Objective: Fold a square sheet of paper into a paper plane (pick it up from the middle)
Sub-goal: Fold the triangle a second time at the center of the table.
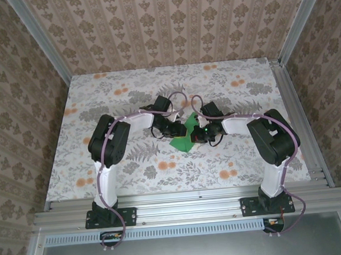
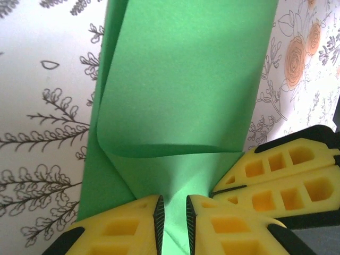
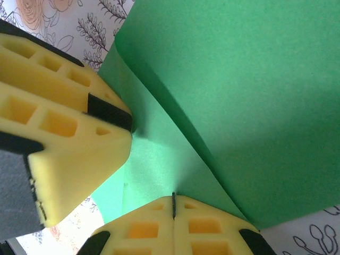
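The square sheet of paper (image 1: 181, 142) is bright green and lies partly folded at the middle of the table, both grippers meeting over it. In the left wrist view a broad flap of the paper (image 2: 186, 79) curls over a lower layer. My left gripper (image 2: 175, 220) stands on that layer, its jaws a narrow gap apart with green paper showing between them. My right gripper (image 3: 173, 197) is shut, its joined tips resting on the paper (image 3: 239, 90) beside a raised fold. Whether paper is pinched there I cannot tell. The two grippers sit close together, right gripper (image 2: 215, 189) just right of the left.
The floral tabletop (image 1: 127, 101) spreads around the paper. An aluminium rail (image 1: 188, 200) runs along the near edge, and patterned walls (image 1: 14, 86) close in the left, right and back sides.
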{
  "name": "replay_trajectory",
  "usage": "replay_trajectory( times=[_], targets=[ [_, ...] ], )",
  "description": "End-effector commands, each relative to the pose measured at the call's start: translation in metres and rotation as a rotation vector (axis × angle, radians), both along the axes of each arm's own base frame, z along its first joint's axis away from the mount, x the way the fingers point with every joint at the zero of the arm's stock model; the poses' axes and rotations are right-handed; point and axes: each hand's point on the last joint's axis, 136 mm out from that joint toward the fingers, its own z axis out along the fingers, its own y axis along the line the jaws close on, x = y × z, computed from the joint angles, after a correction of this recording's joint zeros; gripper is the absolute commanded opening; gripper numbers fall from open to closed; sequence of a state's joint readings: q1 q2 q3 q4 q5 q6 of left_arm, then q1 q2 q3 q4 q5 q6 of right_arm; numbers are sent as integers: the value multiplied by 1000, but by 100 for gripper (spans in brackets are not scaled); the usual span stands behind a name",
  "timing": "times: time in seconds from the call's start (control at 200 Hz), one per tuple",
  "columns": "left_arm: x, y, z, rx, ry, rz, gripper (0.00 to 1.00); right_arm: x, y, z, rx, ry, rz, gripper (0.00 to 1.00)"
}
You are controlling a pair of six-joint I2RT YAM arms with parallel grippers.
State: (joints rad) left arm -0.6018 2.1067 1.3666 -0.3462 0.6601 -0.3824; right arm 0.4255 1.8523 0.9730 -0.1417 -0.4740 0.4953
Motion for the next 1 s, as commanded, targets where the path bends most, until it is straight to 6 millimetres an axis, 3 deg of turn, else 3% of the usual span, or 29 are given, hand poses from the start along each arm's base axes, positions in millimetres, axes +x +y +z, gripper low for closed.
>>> replay_trajectory(
  times=[0.0, 0.3, 0.415, 0.68, 0.995],
  targets=[
    [20, 11, -14, 62, -13, 74, 23, -28, -25, -30, -136, 102, 7, 0],
    [40, 7, -4, 32, -40, 110, 24, -32, -29, -35, -171, 110, 22, 0],
    [45, 4, 12, 5, -67, 117, 24, -33, -30, -36, -176, 113, 22, 0],
    [17, -3, 35, -72, -14, 106, 24, -31, -28, -33, -170, 102, 24, 0],
    [12, -16, 12, -63, 35, 90, 24, -32, -29, -32, -174, 104, 24, 0]
  ],
)
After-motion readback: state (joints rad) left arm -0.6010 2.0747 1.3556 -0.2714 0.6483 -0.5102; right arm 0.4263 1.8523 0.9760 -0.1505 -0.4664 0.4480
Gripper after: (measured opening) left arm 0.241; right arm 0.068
